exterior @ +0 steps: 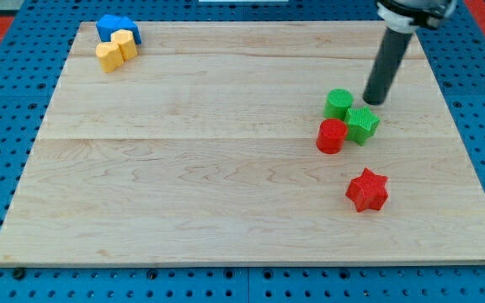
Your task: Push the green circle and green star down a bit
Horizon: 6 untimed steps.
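While my tip (375, 100) rests just above and to the right of the 2 touching greens, the green circle (338, 103) and green star (362, 124), I judge the downward push is starting; a rod has nothing to open or close. Next, press toward the view's bottom, minding the red cylinder (331, 135) just below them.

No legible text, labels, brand marks, numbers or signs appear on any surface in the camera view. Blocks, bench and rod carry no readable markings.

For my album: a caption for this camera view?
My tip stands just above the green star, right of the green circle.
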### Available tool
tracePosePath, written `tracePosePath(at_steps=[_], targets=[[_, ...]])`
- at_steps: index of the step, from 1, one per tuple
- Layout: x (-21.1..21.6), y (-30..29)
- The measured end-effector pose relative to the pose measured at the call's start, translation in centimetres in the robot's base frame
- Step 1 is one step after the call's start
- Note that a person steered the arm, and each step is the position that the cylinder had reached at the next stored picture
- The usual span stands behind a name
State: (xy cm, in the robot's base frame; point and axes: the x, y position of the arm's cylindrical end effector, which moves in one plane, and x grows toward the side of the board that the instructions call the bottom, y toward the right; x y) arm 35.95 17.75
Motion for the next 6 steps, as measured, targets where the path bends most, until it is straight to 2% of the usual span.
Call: tracePosePath(at_steps=[1,2,3,4,6], targets=[[-4.4,-4.9],[-3.6,-7.4],[-0.5,-7.3],[0.4,-7.2],[0.7,-2.8]])
